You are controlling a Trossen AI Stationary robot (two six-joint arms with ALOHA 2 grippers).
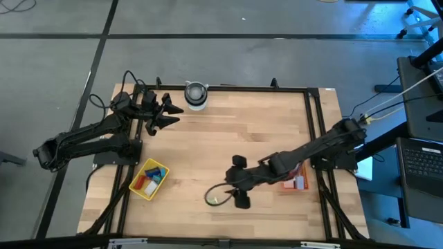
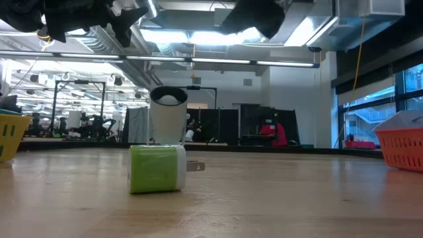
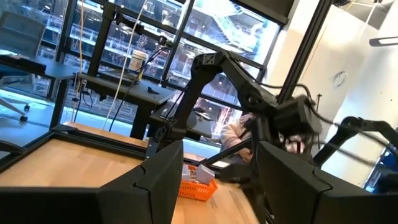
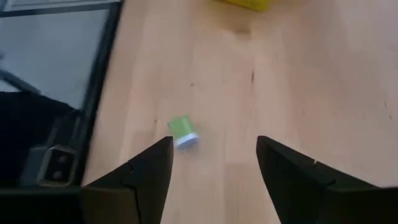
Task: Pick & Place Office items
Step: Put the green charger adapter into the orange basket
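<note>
Partly done, with some small office items (image 1: 147,181) in the yellow tray (image 1: 164,171), one little green block (image 2: 157,169) lying loose on the table (image 1: 228,131), right gripper (image 1: 237,181) apart and empty above it, left gripper (image 1: 168,112) apart and waiting.

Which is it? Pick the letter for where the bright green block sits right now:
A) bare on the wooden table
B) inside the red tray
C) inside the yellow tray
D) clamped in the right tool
A: the green block lies alone on the wooden table, below the open right tool, touched by neither finger.
</note>
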